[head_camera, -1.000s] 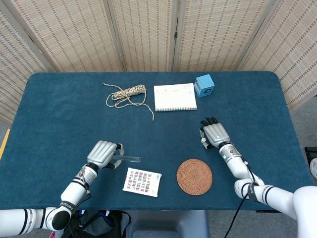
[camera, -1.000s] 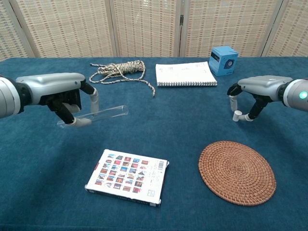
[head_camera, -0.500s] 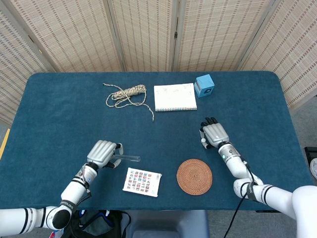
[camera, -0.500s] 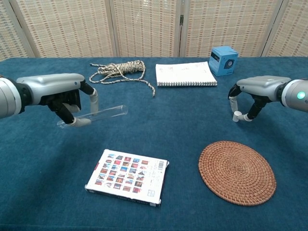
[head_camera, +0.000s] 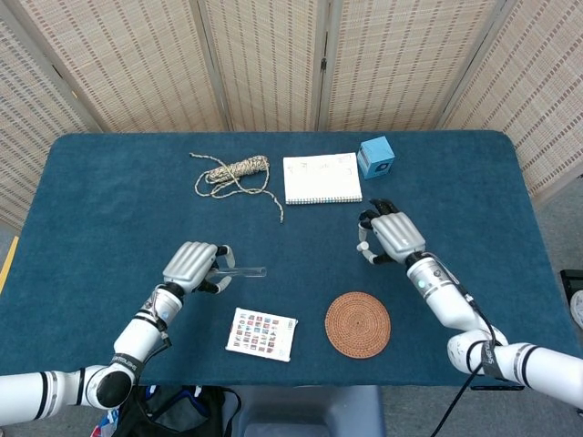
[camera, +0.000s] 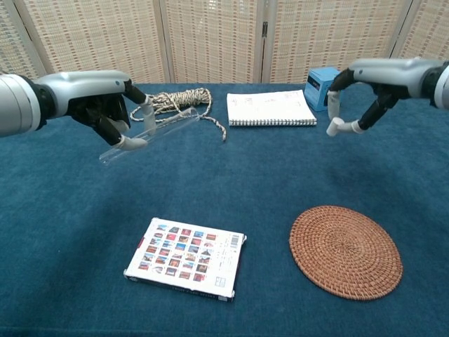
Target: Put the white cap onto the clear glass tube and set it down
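My left hand (camera: 98, 102) grips the clear glass tube (camera: 160, 131) near its middle and holds it above the table, tilted up toward the right. The head view shows the tube (head_camera: 246, 271) sticking out to the right of that left hand (head_camera: 191, 264). My right hand (camera: 375, 81) is raised over the right half of the table and pinches the small white cap (camera: 331, 129) between thumb and finger. Seen from the head camera, the right hand (head_camera: 393, 237) hovers below the notebook. A wide gap separates cap and tube.
On the blue table (head_camera: 109, 191) lie a coil of rope (head_camera: 232, 173), a white notebook (head_camera: 321, 177) and a blue box (head_camera: 375, 157) at the back. A round woven coaster (head_camera: 357, 324) and a picture-covered card pack (head_camera: 262, 333) lie near the front edge.
Both hands have risen from near the table. The right hand lifted the cap off the cloth and moved inward. The left hand raised the tube and tilted it more steeply.
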You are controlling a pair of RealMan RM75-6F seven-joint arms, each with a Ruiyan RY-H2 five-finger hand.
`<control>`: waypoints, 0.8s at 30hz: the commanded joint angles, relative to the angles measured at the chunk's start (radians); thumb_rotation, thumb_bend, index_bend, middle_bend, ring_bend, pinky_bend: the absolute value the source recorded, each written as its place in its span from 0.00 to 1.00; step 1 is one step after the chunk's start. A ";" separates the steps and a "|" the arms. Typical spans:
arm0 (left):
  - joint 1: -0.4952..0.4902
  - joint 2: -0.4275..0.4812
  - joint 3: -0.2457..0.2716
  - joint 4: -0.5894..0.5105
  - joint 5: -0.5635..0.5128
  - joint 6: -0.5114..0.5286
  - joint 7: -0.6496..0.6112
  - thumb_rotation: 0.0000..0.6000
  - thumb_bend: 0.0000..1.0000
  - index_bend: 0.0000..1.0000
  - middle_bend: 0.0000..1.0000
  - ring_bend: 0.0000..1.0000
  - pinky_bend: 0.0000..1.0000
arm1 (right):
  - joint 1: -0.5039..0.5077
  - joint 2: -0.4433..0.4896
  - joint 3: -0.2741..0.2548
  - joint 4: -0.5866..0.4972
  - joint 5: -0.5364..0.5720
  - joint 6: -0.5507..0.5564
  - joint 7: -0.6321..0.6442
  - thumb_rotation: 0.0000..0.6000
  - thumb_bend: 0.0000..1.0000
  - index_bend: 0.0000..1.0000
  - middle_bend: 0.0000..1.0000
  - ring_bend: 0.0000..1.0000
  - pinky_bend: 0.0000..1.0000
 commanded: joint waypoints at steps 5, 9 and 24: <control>-0.029 0.022 -0.055 -0.046 -0.056 -0.047 -0.079 1.00 0.36 0.61 1.00 0.90 1.00 | -0.049 0.167 0.081 -0.237 -0.114 0.081 0.189 1.00 0.48 0.62 0.26 0.00 0.00; -0.049 0.029 -0.068 -0.069 -0.083 -0.065 -0.095 1.00 0.36 0.61 1.00 0.90 1.00 | -0.064 0.176 0.088 -0.291 -0.169 0.126 0.239 1.00 0.48 0.62 0.26 0.00 0.00; -0.086 0.005 -0.070 -0.119 -0.100 -0.049 -0.129 1.00 0.36 0.61 1.00 0.90 1.00 | -0.060 0.185 0.081 -0.398 -0.284 0.171 0.325 1.00 0.48 0.63 0.27 0.00 0.00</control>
